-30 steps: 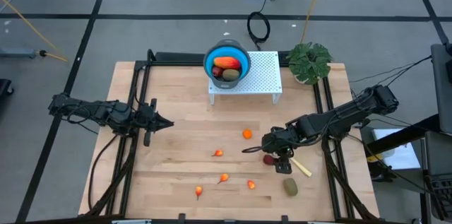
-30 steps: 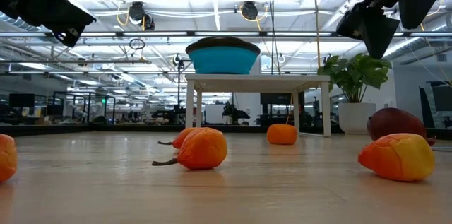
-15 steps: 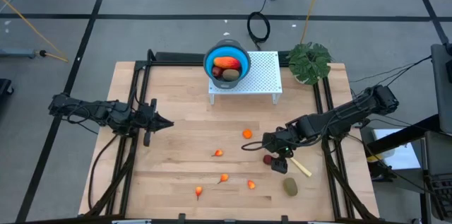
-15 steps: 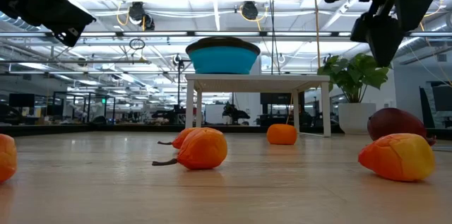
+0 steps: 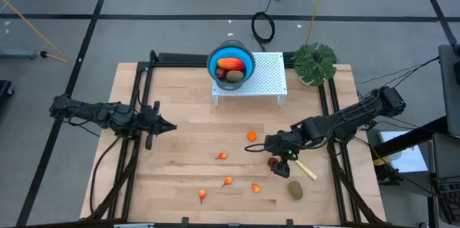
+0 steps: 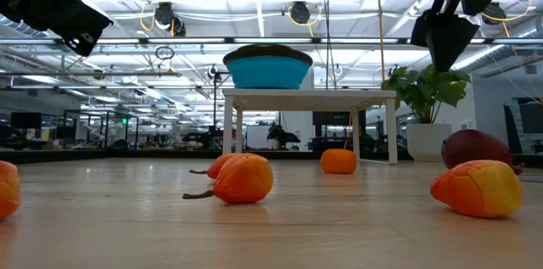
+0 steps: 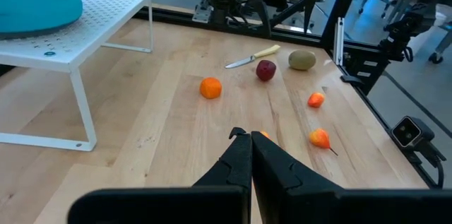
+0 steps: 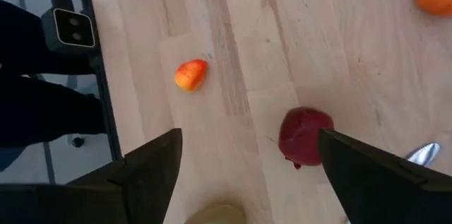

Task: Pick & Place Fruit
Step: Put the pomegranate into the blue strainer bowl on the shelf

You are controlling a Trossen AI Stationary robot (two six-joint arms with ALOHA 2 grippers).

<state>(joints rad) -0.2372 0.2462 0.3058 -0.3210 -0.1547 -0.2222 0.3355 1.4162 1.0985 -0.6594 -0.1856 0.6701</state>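
My right gripper (image 5: 279, 157) hovers open above a dark red ball (image 5: 273, 162) that rests on the table; in the right wrist view the ball (image 8: 305, 136) lies between the spread fingers, untouched. A brown-green oval (image 5: 295, 189) lies toward the near edge. An orange ball (image 5: 251, 137) and several tiny orange-red bits (image 5: 228, 181) are scattered mid-table. The blue bowl (image 5: 249, 57) holds a red-yellow piece (image 5: 230, 63), an oval and a dark red ball. My left gripper (image 5: 167, 125) waits shut, in the air, at the table's left.
The bowl sits on a white perforated stand (image 5: 269, 77) at the far edge, with a potted plant (image 5: 314, 62) to its right. A pale-handled knife (image 5: 306, 170) lies just right of the dark red ball. Bare wood stretches between the two arms.
My right gripper has shifted slightly toward the table's left above the dark red ball and turned a little about its wrist, staying open. The fruit has not moved.
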